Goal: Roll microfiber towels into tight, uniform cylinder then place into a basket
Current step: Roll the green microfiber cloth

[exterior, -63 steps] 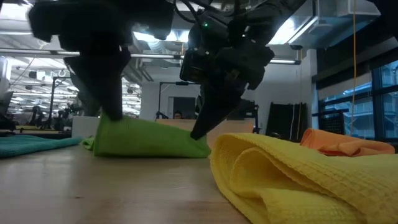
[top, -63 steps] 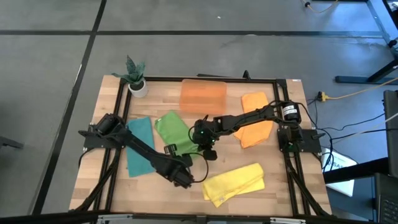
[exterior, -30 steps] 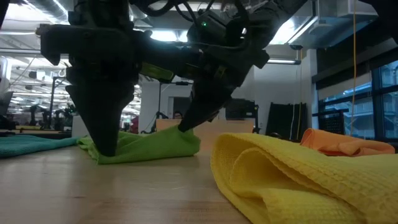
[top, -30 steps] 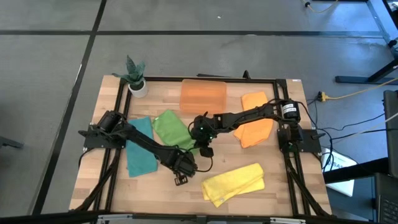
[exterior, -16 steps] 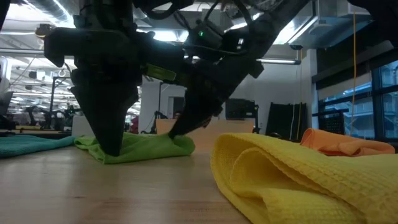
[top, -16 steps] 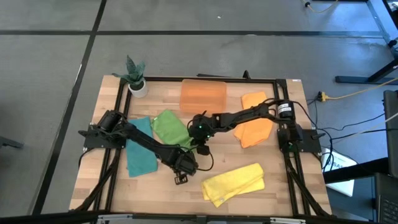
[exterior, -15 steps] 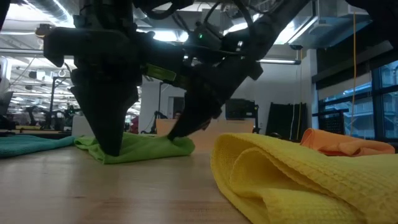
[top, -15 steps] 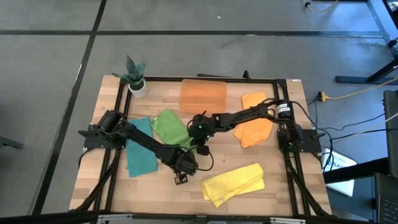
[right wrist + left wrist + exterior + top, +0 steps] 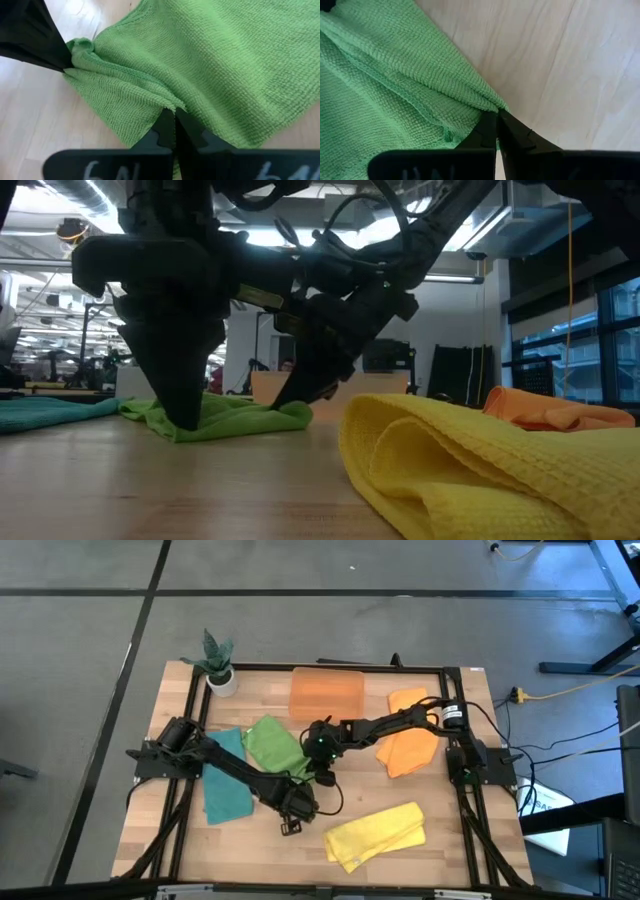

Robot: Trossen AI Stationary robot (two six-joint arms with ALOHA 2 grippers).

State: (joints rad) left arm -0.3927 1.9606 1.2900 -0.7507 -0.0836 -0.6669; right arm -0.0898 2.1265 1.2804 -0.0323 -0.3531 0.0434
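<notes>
Seen from above, green towel (image 9: 272, 746) lies mid-table between teal towel (image 9: 224, 786) and basket (image 9: 326, 693). Low view: both arms over its near edge. Left wrist: left gripper (image 9: 496, 124) pinching a corner. Right wrist: right gripper (image 9: 174, 120) clamped on a fold.

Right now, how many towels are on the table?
4 visible: teal at the left, green mid-table pinched by both grippers, yellow at the front, orange at the right. More may be hidden in the basket.
</notes>
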